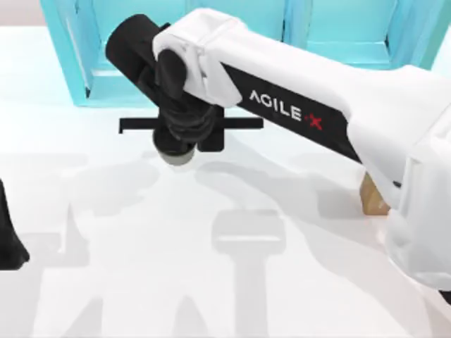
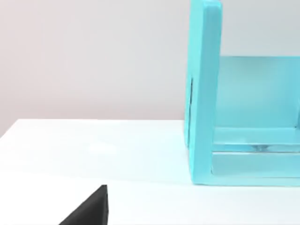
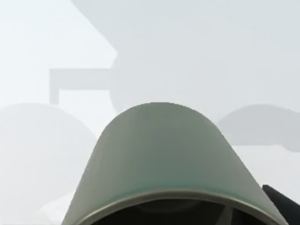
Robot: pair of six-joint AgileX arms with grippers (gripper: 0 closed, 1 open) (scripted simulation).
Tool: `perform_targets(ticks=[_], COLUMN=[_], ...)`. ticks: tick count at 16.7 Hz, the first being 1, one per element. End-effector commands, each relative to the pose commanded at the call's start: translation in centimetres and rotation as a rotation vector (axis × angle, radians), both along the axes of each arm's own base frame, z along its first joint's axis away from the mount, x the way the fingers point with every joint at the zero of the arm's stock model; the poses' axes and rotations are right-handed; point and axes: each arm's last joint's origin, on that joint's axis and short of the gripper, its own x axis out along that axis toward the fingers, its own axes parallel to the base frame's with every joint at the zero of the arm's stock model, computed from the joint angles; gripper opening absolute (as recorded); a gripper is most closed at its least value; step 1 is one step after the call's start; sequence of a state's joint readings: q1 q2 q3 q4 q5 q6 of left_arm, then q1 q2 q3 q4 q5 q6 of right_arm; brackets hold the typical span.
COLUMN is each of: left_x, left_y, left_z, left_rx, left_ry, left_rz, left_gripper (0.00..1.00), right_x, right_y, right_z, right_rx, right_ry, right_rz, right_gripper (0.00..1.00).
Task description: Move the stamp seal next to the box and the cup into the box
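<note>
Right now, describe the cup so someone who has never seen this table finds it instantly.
Start at the turquoise cabinet along the table's far edge. In front of its left part, my right arm reaches across, and its gripper hangs over the white table. The cup is the small round olive-grey thing under that gripper, unlike the squarish tan stamp seal at the right.

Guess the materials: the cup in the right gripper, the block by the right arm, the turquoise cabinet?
The cup: smooth matte olive-grey body and a paler rim, so glazed ceramic or plastic; can't tell which. The stamp seal, partly behind the right arm: tan-brown and flat-faced, probably wood. The cabinet: uniform turquoise, slightly see-through and glossy, likely plastic or acrylic. The right gripper holds the cup above the table.
</note>
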State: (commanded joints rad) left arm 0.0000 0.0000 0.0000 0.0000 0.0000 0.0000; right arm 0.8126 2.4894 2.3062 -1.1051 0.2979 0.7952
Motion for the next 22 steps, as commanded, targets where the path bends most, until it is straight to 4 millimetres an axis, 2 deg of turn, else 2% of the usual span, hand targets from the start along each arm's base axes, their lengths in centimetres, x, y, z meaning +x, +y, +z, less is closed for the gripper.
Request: perform_targets(ticks=[3,6,12,14,17,22], left_x=[0.0,0.0,0.0,0.0,0.0,0.0], left_y=[0.0,0.0,0.0,0.0,0.0,0.0], left_z=[0.0,0.0,0.0,0.0,0.0,0.0], left_rx=[0.0,0.0,0.0,0.0,0.0,0.0], left_ry=[0.0,0.0,0.0,0.0,0.0,0.0], left_rz=[0.0,0.0,0.0,0.0,0.0,0.0], left_gripper=[1.0,1.0,1.0,1.0,1.0,1.0], right_x=[-0.3,-0.7,-0.9,-0.4,1.0,2.8], right_y=[-3.3,-5.6,-5.6,-6.8,-11.4,-23.9], right_z=[3.1,4.8,5.0,5.1,5.6,6.3], right_rx=[-0.002,-0.003,-0.004,-0.017,-0.057,-0.125], right_ry=[0.004,0.004,0.003,0.017,0.056,0.157], right_rz=[0.0,-0.002,0.005,0.005,0.005,-0.001], right_gripper=[0.0,0.0,0.0,0.0,0.0,0.0])
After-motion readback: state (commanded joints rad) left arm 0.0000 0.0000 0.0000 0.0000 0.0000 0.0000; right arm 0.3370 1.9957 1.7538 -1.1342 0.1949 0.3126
